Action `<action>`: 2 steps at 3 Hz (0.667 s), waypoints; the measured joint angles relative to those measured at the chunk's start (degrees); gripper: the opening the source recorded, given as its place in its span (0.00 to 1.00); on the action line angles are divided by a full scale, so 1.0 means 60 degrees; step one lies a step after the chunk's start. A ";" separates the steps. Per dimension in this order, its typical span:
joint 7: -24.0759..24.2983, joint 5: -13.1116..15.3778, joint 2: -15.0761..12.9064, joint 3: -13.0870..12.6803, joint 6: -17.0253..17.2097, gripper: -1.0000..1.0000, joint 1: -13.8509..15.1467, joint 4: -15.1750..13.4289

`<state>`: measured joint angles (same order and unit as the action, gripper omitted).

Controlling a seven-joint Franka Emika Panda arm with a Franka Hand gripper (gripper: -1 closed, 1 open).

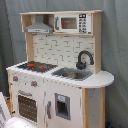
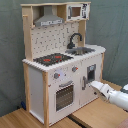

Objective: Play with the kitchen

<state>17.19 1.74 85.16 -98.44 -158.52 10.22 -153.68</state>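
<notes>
I see kitchen (image 2: pixel 62 62) on wooden tabletop (image 2: pixel 95 117), my hand (image 2: pixel 94 85) at its lower door, 4 o'clock, grip state can't tell

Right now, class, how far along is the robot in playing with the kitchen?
Nothing looks done: the kitchen's oven door and cupboard door are shut. In hand: the end effector is beside the cupboard door in the second exterior view. Opening doors or using the hob remains.
</notes>
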 joint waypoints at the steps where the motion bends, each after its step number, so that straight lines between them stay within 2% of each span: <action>1: 0.0930 0.0001 0.0068 0.0035 -0.0209 1.00 0.0027 -0.0129; 2: 0.1938 0.0002 0.0273 0.0207 -0.0473 1.00 0.0102 -0.0189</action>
<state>28.82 1.75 86.80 -97.20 -161.36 10.83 -154.81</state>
